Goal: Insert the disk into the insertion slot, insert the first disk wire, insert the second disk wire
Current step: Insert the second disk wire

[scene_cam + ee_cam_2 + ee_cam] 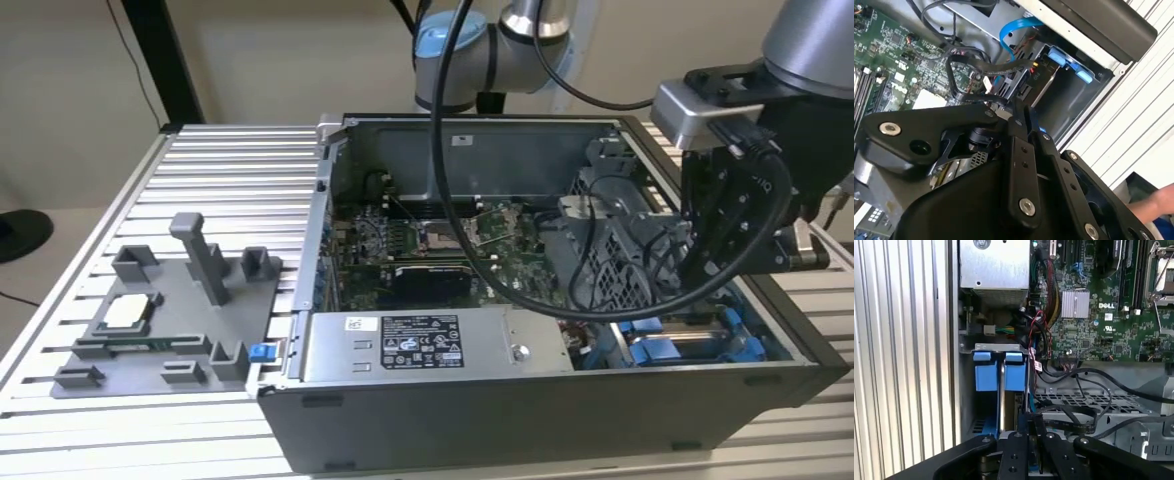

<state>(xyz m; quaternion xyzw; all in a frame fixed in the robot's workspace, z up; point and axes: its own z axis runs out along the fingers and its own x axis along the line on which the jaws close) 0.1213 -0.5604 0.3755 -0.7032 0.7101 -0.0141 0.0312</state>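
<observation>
The disk (1048, 80), silver-grey in its blue frame (1015, 374), sits inside the drive slot at the open computer case's front corner on the exterior view's right; its blue tabs (667, 350) show there. A blue wire (1010, 30) and a black wire bundle (961, 75) run toward the disk's end. My gripper (694, 290) reaches down into the case just by the slot. In both wrist views its black fingers (1019, 150) stand together, the gripper (1032, 416) shut at the end of the blue wire (1028, 399).
The grey labelled power-supply box (427, 345) lies along the case's front, the motherboard (441, 240) behind it. A grey fixture (160, 320) stands on the ribbed table at the exterior view's left. A person's hand (1159, 200) is near the case's outer wall.
</observation>
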